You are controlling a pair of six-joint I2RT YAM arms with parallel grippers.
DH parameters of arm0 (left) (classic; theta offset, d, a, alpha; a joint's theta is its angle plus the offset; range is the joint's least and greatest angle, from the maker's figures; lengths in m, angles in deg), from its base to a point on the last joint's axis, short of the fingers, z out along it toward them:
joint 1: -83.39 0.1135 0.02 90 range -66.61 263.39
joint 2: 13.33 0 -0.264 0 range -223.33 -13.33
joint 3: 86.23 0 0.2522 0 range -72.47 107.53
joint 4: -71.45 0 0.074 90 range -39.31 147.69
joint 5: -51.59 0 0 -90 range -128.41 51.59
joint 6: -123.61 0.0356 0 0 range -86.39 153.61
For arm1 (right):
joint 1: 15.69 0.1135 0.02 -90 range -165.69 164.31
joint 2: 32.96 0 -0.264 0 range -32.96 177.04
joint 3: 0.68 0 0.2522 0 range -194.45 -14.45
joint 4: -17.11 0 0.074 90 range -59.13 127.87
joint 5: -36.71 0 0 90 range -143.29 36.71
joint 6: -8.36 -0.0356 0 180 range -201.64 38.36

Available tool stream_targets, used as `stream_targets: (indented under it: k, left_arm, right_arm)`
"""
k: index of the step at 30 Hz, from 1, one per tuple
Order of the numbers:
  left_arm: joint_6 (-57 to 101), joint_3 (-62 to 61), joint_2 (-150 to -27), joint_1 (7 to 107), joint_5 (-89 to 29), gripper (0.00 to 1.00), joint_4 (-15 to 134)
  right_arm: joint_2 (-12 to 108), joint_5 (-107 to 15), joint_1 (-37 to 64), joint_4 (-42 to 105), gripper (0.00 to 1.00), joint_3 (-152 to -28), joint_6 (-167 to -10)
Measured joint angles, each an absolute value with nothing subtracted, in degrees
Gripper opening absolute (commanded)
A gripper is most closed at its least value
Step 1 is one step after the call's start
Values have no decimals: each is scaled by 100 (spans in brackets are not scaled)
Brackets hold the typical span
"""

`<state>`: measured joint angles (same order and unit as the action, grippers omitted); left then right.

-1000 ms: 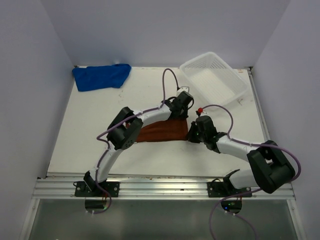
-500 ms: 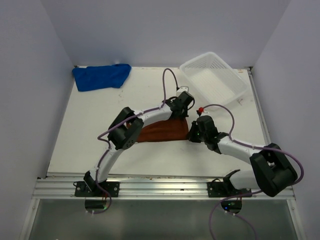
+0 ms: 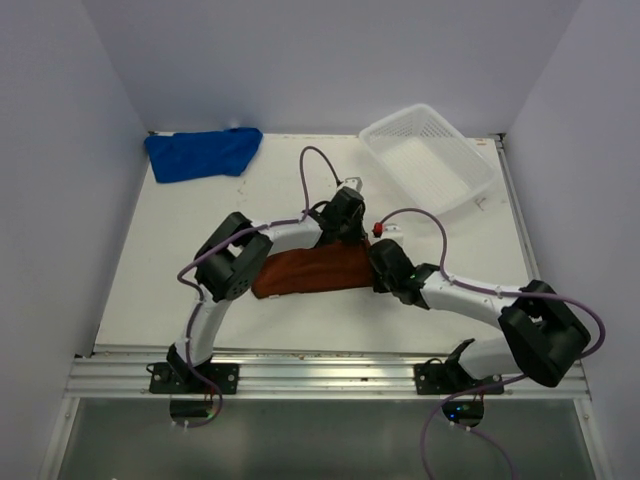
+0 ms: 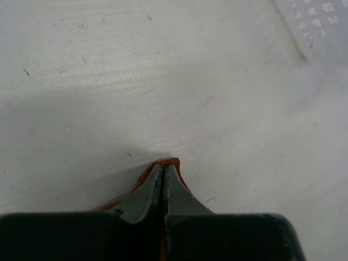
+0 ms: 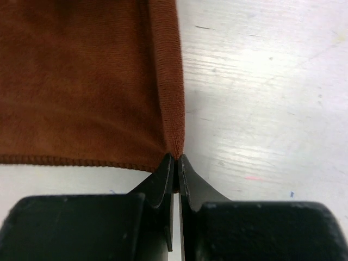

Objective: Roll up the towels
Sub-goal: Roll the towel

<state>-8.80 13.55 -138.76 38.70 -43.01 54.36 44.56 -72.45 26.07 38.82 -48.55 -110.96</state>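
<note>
If you scan the overhead view from the left, the blue towel [image 3: 203, 152] is first. It lies crumpled in the far-left corner of the table [image 3: 160, 270], well apart from both arms.

The rust-brown towel [image 3: 305, 273] is mid-table, lying as a flat band running left to right between the two arms.

The left gripper [image 3: 343, 234] is at the band's far-right corner. In your left wrist view the jaws are clamped together, with a small tip of brown cloth poking out past the fingertips, so it is pinching that corner. Beyond it there is only bare tabletop and a corner of the white mesh basket.

The right gripper [image 3: 374, 274] is at the band's near-right corner. In your right wrist view the jaws are clenched on the spot where the right edge meets the stitched hem. The cloth lies flat on the table away from the fingertips.

The white mesh basket [image 3: 463, 140] sits far right, set at an angle. It is clear of the towel and of both grippers.
</note>
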Motion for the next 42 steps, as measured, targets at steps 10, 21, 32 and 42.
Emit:
stream_targets:
  k: [10, 21, 32, 42]
  left_arm:
    - [-902, 1034, -13819, 4218, -3377, 0, 6139]
    - [-885, 805, -13817, 4515, -2605, 0, 6631]
    - [-854, 380, -13567, 4720, -2343, 0, 6760]
    - [-729, -41, -13530, 4734, -2336, 0, 7197]
  right_arm:
    - [5087, -8534, 3112, 4572, 0, -5459, -11000]
    - [5959, -9688, 3874, 5156, 0, -6106, -10900]
    - [6818, -10384, 4375, 5790, 0, -6707, -11018]
    - [6700, -10270, 4384, 5908, 17, -6663, -11188]
